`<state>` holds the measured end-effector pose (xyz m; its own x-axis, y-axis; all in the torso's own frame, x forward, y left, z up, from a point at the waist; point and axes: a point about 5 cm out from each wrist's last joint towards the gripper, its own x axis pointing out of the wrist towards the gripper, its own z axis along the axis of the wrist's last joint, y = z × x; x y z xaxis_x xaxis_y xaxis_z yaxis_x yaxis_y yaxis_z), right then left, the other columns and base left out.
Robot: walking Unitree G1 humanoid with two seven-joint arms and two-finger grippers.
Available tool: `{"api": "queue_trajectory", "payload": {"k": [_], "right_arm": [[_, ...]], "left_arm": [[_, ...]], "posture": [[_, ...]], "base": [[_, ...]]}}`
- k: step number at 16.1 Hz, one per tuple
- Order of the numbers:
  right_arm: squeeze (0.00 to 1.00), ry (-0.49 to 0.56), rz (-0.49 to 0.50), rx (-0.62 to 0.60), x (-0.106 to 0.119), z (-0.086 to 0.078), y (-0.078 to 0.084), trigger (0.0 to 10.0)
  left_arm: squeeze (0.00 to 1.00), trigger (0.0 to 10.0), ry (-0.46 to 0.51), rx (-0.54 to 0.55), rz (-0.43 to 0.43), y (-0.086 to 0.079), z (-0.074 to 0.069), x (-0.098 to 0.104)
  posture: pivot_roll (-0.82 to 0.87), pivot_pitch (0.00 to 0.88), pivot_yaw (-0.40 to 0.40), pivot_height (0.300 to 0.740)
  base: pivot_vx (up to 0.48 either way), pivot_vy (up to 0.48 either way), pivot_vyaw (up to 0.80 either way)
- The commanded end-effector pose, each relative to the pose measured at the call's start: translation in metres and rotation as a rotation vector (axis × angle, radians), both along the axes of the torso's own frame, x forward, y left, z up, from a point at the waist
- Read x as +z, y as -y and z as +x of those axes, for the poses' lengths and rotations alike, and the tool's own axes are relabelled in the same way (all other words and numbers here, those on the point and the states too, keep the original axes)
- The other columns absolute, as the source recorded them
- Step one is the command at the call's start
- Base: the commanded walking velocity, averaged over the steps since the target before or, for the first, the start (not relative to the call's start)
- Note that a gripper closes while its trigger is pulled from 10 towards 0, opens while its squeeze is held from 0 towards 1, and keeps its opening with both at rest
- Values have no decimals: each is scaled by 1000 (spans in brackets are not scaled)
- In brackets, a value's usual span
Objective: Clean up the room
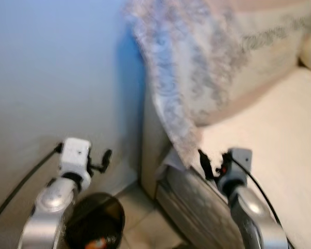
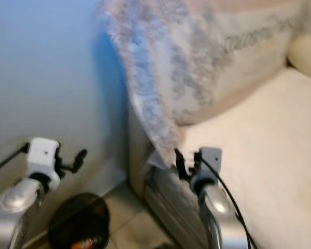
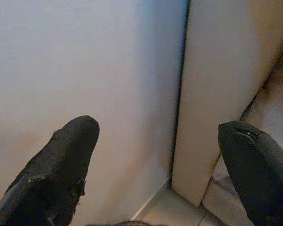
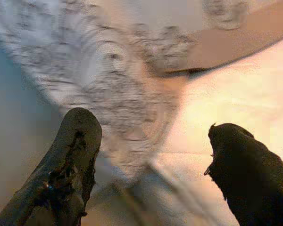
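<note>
Cleanup is judged early or mid-way: nothing is held, and no item is being carried to a bin.

The bed (image 1: 280, 155) takes up the right side, its cream top bare but for a cream bolster at the far end. A patterned grey-white blanket (image 1: 181, 78) is draped over the bed's headboard, with a corner hanging down the side; straightening or folding it is judged to be possible remaining work. A pale wall (image 1: 52, 72) is seen on the left.

On the tiled floor beside the bed a dark round bin (image 1: 95, 220) is seen, with something orange inside; the rest of its contents cannot be made out.

The left gripper (image 1: 101, 161) is held near the wall above the bin, fingers spread wide, empty. The right gripper (image 1: 212, 163) is held just by the blanket's hanging corner, fingers parted wide, empty.
</note>
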<state>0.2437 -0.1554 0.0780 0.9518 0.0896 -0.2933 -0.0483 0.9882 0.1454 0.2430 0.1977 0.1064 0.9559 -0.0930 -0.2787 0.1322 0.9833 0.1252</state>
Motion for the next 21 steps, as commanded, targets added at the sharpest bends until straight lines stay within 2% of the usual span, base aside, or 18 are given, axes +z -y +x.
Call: {"api": "queue_trajectory", "payload": {"k": [1, 4, 8, 10, 19, 21], "right_arm": [[0, -35, -30, -52, -5, 0, 10, 10000], [0, -47, -35, -83, -6, 3, 13, 10000], [0, -62, -46, -95, -10, 5, 8, 10000], [0, -69, -26, -83, -10, 5, 5, 10000], [0, -67, -55, -96, -12, 6, 4, 10000], [0, -83, -50, -112, -14, 7, 4, 10000]], "left_arm": [[0, 10000, 27, -44, 6, 8, 4, 5], [0, 10000, 44, -40, 28, 9, 8, 7], [0, 10000, 52, -34, 33, 7, 12, 9], [0, 10000, 54, -34, 37, 6, 13, 8], [0, 10000, 58, -51, 46, 9, 16, 7], [0, 10000, 49, -73, 68, 11, 17, 6]], "posture": [[-51, 0, -14, 740], [-47, 0, -18, 740], [-43, 0, -21, 740], [-43, 0, -20, 740], [-40, 0, -31, 740], [-40, 0, -30, 740]], "base": [[0, 0, -750], [0, 0, -748], [0, -86, -573], [0, -390, 0], [0, -398, 0], [0, 0, -716]]}}
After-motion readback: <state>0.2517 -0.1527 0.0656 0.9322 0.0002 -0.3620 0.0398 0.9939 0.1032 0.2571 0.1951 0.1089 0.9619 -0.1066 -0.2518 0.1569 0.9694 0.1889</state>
